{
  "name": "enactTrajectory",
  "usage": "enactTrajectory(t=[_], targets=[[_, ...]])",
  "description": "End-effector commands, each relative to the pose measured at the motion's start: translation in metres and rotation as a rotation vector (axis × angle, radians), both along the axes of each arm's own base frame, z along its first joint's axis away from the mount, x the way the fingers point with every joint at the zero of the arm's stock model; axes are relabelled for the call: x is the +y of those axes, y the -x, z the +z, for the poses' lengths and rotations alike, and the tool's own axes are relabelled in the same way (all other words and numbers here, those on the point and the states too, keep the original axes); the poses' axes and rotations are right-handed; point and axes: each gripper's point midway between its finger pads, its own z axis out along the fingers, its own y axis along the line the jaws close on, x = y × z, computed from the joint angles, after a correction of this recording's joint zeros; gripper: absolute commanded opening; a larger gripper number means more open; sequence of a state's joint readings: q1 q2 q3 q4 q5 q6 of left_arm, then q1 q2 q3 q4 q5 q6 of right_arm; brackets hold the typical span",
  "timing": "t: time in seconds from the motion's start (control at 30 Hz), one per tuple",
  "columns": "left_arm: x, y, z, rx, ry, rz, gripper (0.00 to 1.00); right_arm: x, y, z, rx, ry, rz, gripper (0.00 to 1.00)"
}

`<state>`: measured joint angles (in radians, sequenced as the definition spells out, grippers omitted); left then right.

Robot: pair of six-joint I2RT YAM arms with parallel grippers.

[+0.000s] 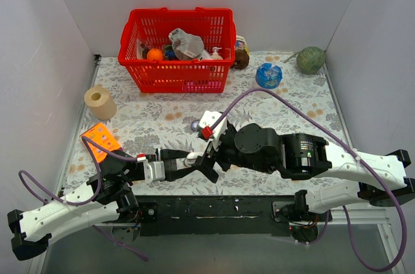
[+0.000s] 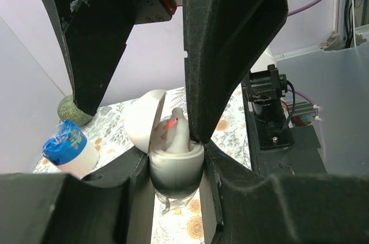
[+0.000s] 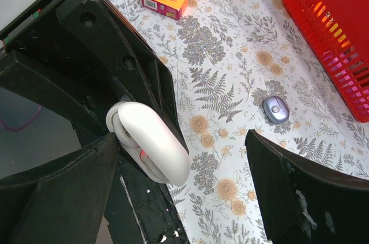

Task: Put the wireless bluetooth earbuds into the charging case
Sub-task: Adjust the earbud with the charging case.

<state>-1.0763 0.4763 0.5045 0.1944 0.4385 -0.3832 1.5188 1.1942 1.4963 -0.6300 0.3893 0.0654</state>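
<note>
On the flowered worktop (image 1: 149, 118), both arms are brought together over the near middle. The left arm (image 1: 71, 212) is stretched in low from the near left. The right arm (image 1: 305, 154) is reached across from the near right, with its wrist bent down over the other's fingers. The left gripper (image 2: 174, 175) is seen with its jaws closed on the white charging case (image 2: 176, 166), which is held upright and clear of the surface, its lid (image 2: 141, 120) hinged back to the left. The right gripper (image 3: 181, 140) is set above with its jaws spread wide, one on each side of the case. Nothing is held in them, though one finger appears to be just touching the case's rim. A white earbud (image 2: 177, 131) with a red mark is seen standing in the case, proud of the rim and slightly tilted, so it is judged to be placed but not fully seated. The seating step is therefore taken to be in hand. A light downward press on the earbud is called for next, with the case kept steady, and then a reach for any remaining piece. A small blue-grey rounded piece (image 3: 275, 109) lies on the worktop just beyond the grippers, towards the red basket (image 1: 175, 11). Whether it is the second earbud cannot be told.
</note>
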Motion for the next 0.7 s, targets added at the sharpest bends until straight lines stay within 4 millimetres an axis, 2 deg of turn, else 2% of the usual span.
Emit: enactTrajectory(t=[0.0, 0.67], targets=[[0.003, 0.007, 0.021, -0.020, 0.042, -0.027, 0.00, -0.001, -0.009, 0.028, -0.008, -0.091, -0.065, 0.97], [0.004, 0.007, 0.018, -0.026, 0.038, -0.025, 0.00, -0.001, -0.018, 0.029, 0.018, -0.099, -0.099, 0.96]])
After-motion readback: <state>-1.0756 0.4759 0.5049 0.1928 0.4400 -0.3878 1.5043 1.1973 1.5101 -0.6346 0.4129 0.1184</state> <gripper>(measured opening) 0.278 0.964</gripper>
